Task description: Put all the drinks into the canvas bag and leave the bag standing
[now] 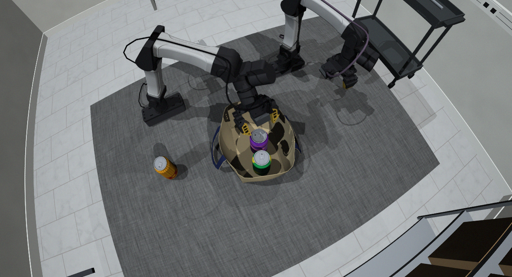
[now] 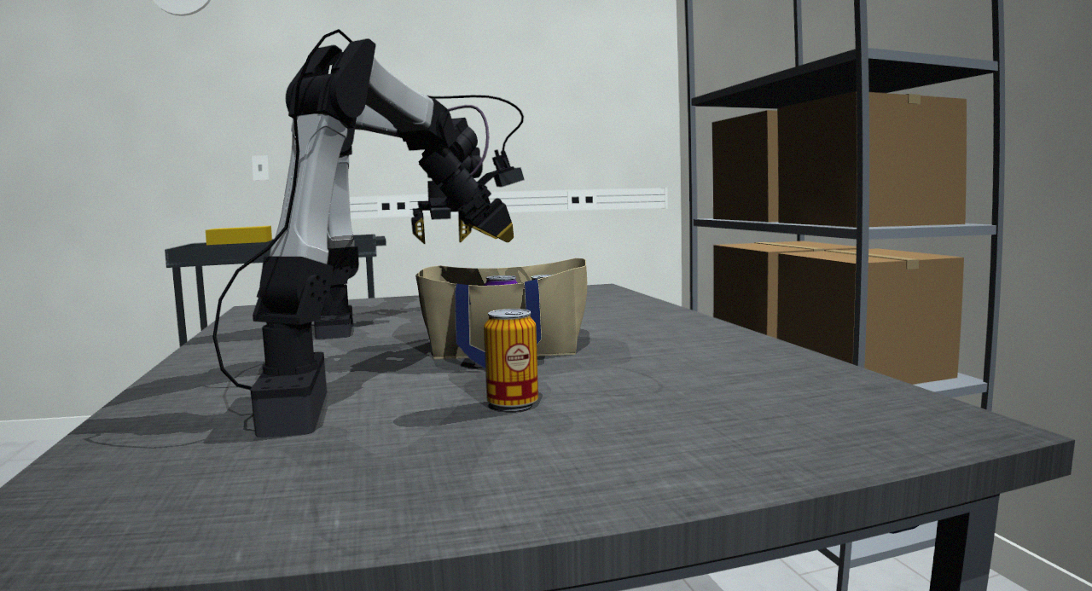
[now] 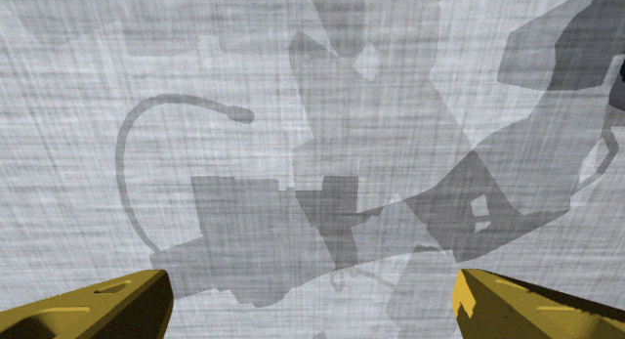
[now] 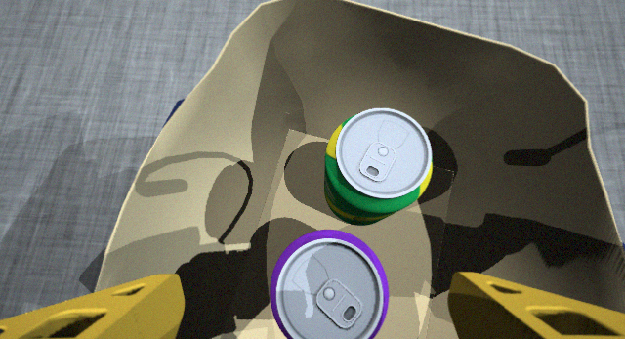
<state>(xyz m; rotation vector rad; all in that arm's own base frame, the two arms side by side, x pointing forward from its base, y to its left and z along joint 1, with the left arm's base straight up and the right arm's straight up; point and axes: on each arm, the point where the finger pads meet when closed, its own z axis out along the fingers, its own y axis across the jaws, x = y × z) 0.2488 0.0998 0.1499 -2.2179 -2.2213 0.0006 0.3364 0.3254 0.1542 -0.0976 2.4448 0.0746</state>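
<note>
The canvas bag (image 1: 250, 179) (image 2: 437, 316) (image 4: 220, 100) stands with its walls up. Inside it, a purple can (image 1: 259, 143) (image 2: 502, 281) (image 4: 329, 290) and a green can (image 1: 261, 165) (image 4: 371, 204) stand upright, the purple one nearer the arms. An orange can (image 1: 167, 168) (image 2: 511, 362) stands upright on the table outside the bag. My right gripper (image 1: 260, 126) (image 4: 315, 286) is open and empty, above the bag's rim over the purple can. My left gripper (image 2: 441, 233) (image 3: 312, 283) is open and empty, high over the table on the bag's far side in the exterior view.
The blue handles (image 1: 217, 160) (image 2: 462, 320) hang outside the bag, one on the side facing the orange can. The table (image 1: 200, 218) (image 2: 687, 466) carries both arm bases behind the bag. A dark cart (image 1: 397, 57) and a shelf rack (image 2: 861, 167) stand beyond the table.
</note>
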